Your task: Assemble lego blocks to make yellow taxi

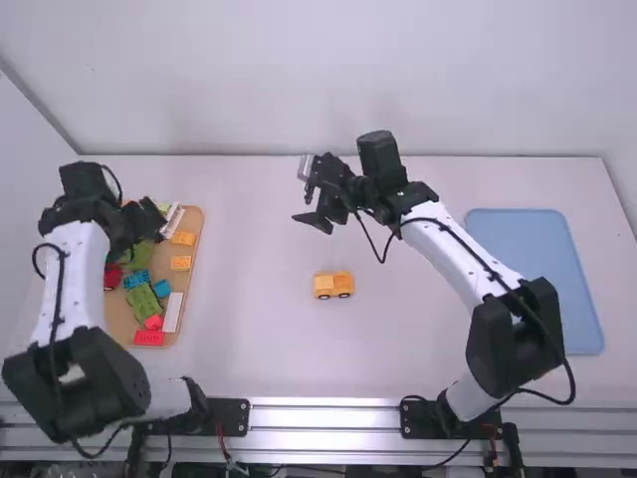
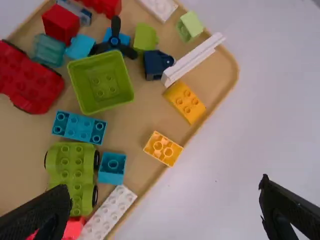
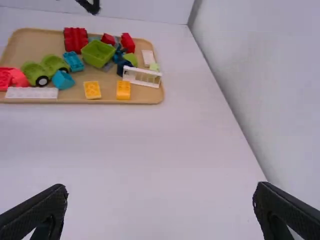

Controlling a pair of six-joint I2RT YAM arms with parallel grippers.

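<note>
- The left gripper is over the tray, its two fingers spread wide with nothing held between them.
- The right gripper is above the table, well apart from the tray; its fingers too stand wide apart and hold nothing.
- The taxi, a small yellow wheeled build, rests upright on the table between the two arm bases, nearer to them than the right gripper is, and touches neither gripper.
- The tan tray lies at the left side of the table, with loose pieces on it.
- Two yellow blocks lie apart near one long edge of the tray: one yellow block is just beside the white railing, the other is nearer the teal block.
- The green chassis, with black wheels, is beside the teal block; the blue block is close to both.
- The white strip lies flat beside the chassis.
- The green box is open side up, between the red car and the navy piece.
- The black propeller is just beside the green box.
- The blue mat lies at the right side of the white table, beyond the right arm.
</note>
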